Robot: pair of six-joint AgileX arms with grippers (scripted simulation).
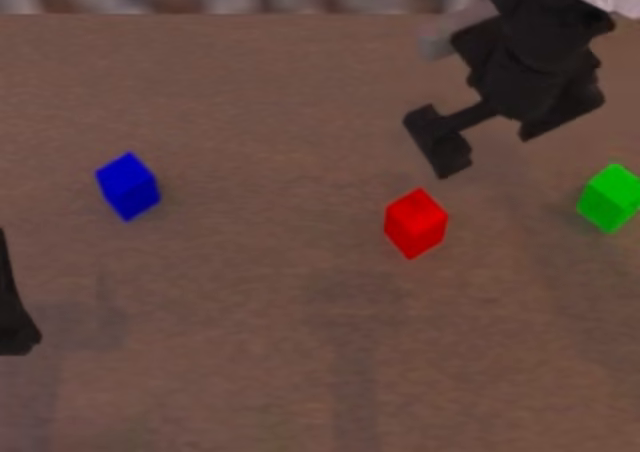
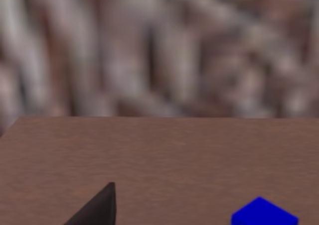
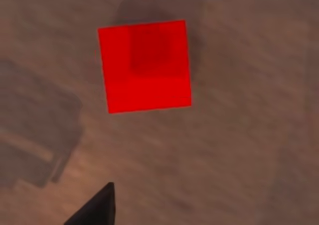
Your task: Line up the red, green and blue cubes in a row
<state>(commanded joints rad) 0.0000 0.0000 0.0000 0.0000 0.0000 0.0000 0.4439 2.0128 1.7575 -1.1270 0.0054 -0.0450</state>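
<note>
The red cube point(image 1: 415, 222) lies on the table right of centre; in the right wrist view the red cube point(image 3: 144, 65) fills the middle, with one dark fingertip point(image 3: 102, 207) short of it. My right gripper point(image 1: 440, 144) hangs open just behind the red cube, apart from it and holding nothing. The green cube point(image 1: 609, 197) sits at the right edge. The blue cube point(image 1: 127, 185) rests at the left, and the blue cube point(image 2: 264, 214) shows beside one fingertip point(image 2: 99, 207) in the left wrist view. My left gripper point(image 1: 12, 317) is parked open at the left edge.
The brown table point(image 1: 280, 352) has its far edge along the top of the top view, with a blurred backdrop behind it. The right arm's dark links point(image 1: 535, 57) reach in from the top right corner.
</note>
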